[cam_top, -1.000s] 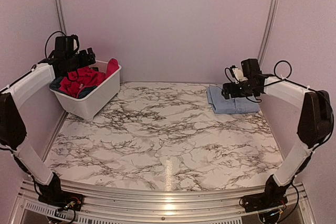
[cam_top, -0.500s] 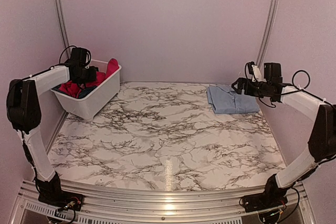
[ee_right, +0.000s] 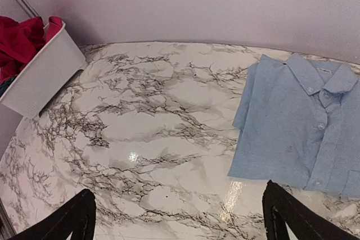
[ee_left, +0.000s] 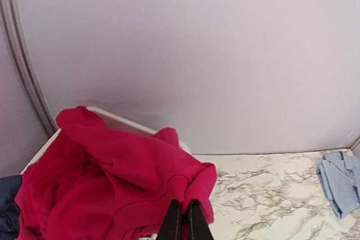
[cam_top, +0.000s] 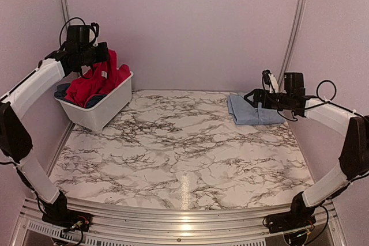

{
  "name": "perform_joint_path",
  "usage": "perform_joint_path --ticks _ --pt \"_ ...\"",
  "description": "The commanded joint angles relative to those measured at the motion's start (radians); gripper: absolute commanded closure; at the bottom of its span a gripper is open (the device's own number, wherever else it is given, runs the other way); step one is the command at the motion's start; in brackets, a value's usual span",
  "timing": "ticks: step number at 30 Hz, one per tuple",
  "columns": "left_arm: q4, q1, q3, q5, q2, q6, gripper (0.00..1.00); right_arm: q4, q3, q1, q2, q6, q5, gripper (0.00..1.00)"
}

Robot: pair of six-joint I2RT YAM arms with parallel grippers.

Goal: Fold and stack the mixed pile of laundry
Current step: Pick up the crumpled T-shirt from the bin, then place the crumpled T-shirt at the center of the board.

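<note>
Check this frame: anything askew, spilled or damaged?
Nothing stands out. The left end effector is shut on the red garment, held partly out of the white basket; the light blue shirt lies folded flat on the table, the right end effector open near it. Nothing spilled.

The left hand (ee_left: 184, 206) sat at the bottom edge of the view, its two dark fingers pressed together on a fold of the red sweatshirt (ee_left: 112, 189) next to a ribbed cuff. The sweatshirt hung bunched in front of the white basket (ee_left: 129, 122), only a strip of whose rim showed. A dark blue garment (ee_left: 7, 209) peeked in at the lower left. To the right lay the marble desk (ee_left: 264, 206), with a light blue shirt (ee_left: 340, 186) at its far side. A metal rail (ee_left: 19, 66) ran up the pale wall (ee_left: 197, 43).
</note>
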Motion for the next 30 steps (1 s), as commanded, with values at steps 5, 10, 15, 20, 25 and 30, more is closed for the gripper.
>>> perform_joint_path --ticks 5,10,15,20,25,30 --pt "0.019 -0.234 0.337 0.335 -0.024 -0.064 1.0 0.133 0.009 0.141 -0.039 0.037 -0.093 0.01" --pt "0.022 -0.339 0.548 0.451 0.037 -0.098 1.0 0.173 -0.004 0.174 -0.083 0.049 -0.112 0.02" --pt "0.127 -0.369 0.662 0.613 0.092 -0.224 1.0 0.185 -0.029 0.174 -0.145 0.042 -0.108 0.02" --pt "0.251 -0.38 0.647 0.706 0.119 -0.332 1.0 0.164 -0.028 0.174 -0.175 0.027 -0.094 0.02" --pt "0.356 -0.351 0.319 0.675 -0.001 -0.351 1.0 0.146 -0.047 0.174 -0.189 0.006 -0.074 0.03" --pt "0.49 -0.22 -0.131 0.671 -0.163 -0.453 1.0 0.111 -0.078 0.174 -0.198 -0.016 -0.093 0.06"
